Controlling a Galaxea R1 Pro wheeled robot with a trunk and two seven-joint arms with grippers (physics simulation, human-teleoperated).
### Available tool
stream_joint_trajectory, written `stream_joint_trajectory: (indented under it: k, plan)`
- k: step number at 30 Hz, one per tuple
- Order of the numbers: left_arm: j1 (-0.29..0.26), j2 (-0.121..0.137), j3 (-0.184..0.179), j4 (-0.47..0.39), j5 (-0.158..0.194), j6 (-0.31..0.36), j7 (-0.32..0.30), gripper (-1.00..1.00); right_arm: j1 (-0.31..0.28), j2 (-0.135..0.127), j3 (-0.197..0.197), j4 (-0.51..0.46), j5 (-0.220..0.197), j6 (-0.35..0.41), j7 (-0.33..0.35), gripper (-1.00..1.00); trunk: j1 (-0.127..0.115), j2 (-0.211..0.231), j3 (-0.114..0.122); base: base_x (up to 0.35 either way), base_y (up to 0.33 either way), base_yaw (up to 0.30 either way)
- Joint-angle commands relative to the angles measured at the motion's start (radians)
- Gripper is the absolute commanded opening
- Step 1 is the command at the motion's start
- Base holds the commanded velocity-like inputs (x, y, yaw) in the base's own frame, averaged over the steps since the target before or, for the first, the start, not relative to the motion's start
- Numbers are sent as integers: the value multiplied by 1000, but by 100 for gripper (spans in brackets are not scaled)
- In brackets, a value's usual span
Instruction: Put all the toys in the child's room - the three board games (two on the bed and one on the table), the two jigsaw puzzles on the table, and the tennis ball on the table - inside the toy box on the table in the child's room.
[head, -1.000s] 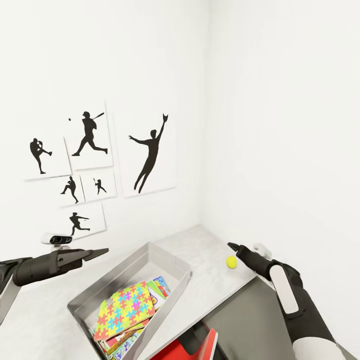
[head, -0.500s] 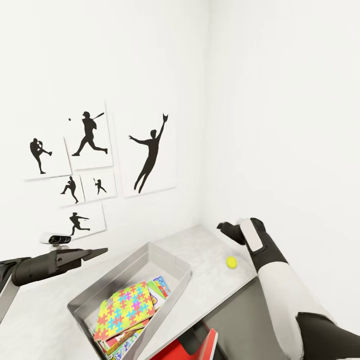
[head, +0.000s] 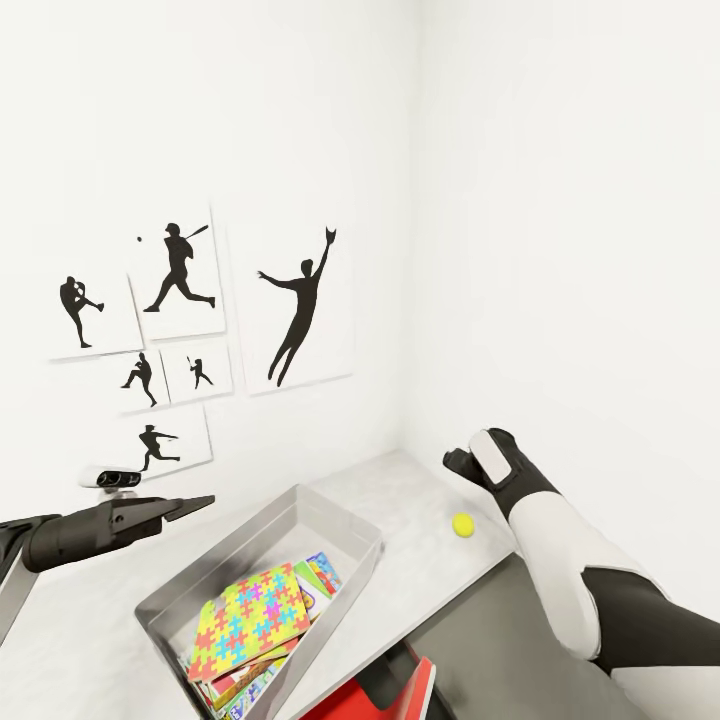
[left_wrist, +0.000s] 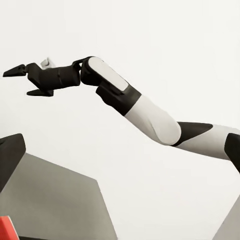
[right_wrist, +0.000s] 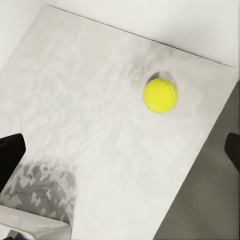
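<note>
Tabletop (head: 420, 520): pale grey-white, running into the room's corner, carrying the bin and the ball. Wall behind it is showing six black sports silhouette prints (head: 298, 305).

Right arm is reaching out raised over the tabletop's far right end, forearm angled up, wrist bent so the right end effector (left_wrist: 24, 80) is hanging above the surface. In the left wrist view its two fingers are standing apart, nothing between them. The right wrist view is looking down on the ball from above, well clear of it.

Left arm is extending level above the tabletop's left side, left end effector (head: 190, 503) pointing toward the bin's far rim; fingers are standing apart and empty.

Toy box (head: 335, 520): one, light grey, sitting near the tabletop's front edge. Inside it, one jigsaw puzzle (head: 250, 618) is lying uppermost on a stack of printed game boxes (head: 322, 575); count beneath not readable.

Tennis ball (head: 462, 524): one, resting on the bare tabletop near the right edge, apart from the bin.
</note>
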Motion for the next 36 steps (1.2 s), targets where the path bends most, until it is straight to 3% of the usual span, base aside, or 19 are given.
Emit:
stream_joint_trajectory:
  k: [1, 14, 26, 32, 36]
  plan:
    - [0, 0, 0, 0, 0, 11, -4, 100, 0, 1, -1, -3, -1, 1, -11, 100, 0, -1, -1, 0, 0, 0]
    - [0, 5, 6, 0, 0, 12, -4, 100, -1, 0, 100, -5, 17, -9, -22, 100, 0, -1, -1, 0, 0, 0]
    - [-9, 54, 25, -38, 12, 16, -4, 100, 4, -9, 100, -5, 18, -12, -18, 100, 0, -1, -17, 0, 0, 0]
    - [-9, 69, 89, -31, 15, 15, -4, 100, 7, -10, 102, -32, 18, -11, -15, 100, 0, -1, -26, 0, 0, 0]
    - [-9, 70, 103, -28, 15, 15, -4, 100, 7, -9, 102, -40, 18, -11, -15, 100, 0, -1, -33, 0, 0, 0]
